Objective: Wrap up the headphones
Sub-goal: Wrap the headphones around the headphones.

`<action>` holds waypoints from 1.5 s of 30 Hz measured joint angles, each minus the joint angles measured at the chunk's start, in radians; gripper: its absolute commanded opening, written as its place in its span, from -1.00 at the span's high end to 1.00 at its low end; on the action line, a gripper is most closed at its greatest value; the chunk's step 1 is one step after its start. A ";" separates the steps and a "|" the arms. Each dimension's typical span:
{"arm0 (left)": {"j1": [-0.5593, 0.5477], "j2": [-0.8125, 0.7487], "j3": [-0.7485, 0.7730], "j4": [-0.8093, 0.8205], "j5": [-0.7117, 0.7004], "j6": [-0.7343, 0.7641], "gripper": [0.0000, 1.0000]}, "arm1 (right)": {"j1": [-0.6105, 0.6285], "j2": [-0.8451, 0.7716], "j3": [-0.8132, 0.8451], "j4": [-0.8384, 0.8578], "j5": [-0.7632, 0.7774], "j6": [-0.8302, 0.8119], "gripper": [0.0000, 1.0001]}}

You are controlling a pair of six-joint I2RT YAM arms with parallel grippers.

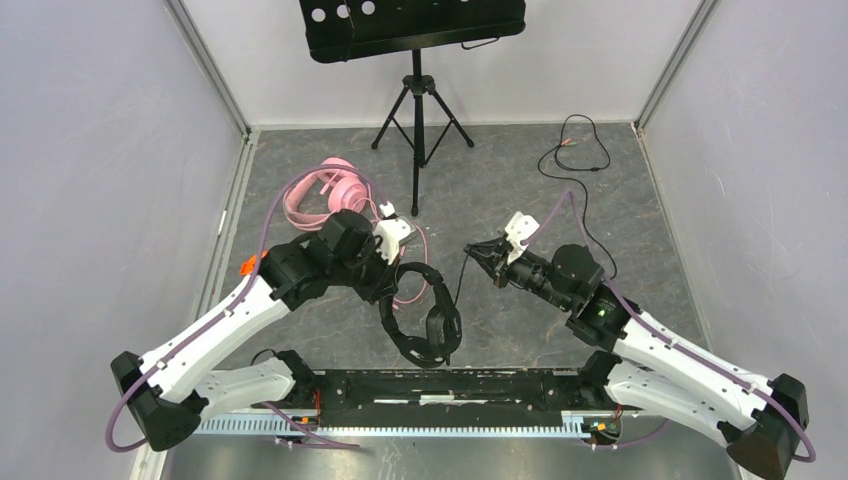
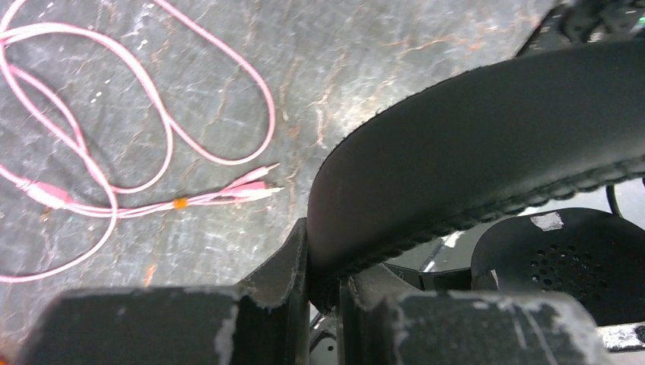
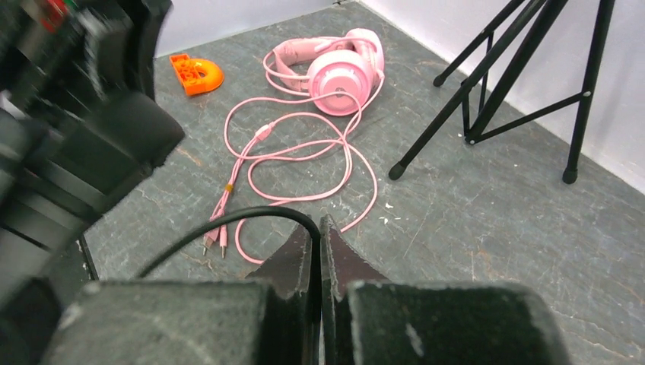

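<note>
The black headphones [image 1: 425, 322] hang above the table from my left gripper [image 1: 392, 268], which is shut on their padded headband [image 2: 471, 144]; one ear cup [image 2: 563, 262] shows below it. My right gripper [image 1: 478, 250] is shut on the thin black cable [image 3: 228, 224], pinched between its fingertips [image 3: 335, 258] and arching off to the left. The rest of that cable [image 1: 580, 160] trails to the back right of the table. The pink headphones [image 1: 325, 195] lie at the back left, their cups [image 3: 342, 68] sideways and their pink cable [image 3: 304, 152] looped loosely on the grey floor.
A black tripod music stand [image 1: 418, 110] rises at the back centre, its legs [image 3: 487, 84] close to the right of the pink pair. An orange piece [image 3: 195, 74] lies by the left wall. White walls close in three sides.
</note>
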 measured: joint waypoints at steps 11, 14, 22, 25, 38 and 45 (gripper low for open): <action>-0.013 0.066 0.000 -0.028 -0.135 0.047 0.96 | 0.000 0.028 0.101 -0.125 0.040 -0.001 1.00; -0.014 0.071 0.003 -0.030 -0.182 0.048 0.96 | 0.000 0.035 0.123 -0.164 0.038 0.009 1.00; -0.014 0.110 0.045 -0.048 -0.364 0.045 0.95 | -0.001 0.064 0.160 -0.231 -0.129 0.107 0.98; -0.014 0.117 0.057 -0.051 -0.433 0.043 0.95 | -0.001 0.079 0.161 -0.235 -0.207 0.153 0.98; -0.020 0.151 0.076 -0.047 -0.650 -0.104 0.95 | 0.009 0.132 0.080 0.028 -0.426 0.388 0.77; -0.020 0.116 0.070 0.008 -0.656 -0.195 0.96 | 0.062 0.157 0.072 0.114 -0.426 0.430 0.65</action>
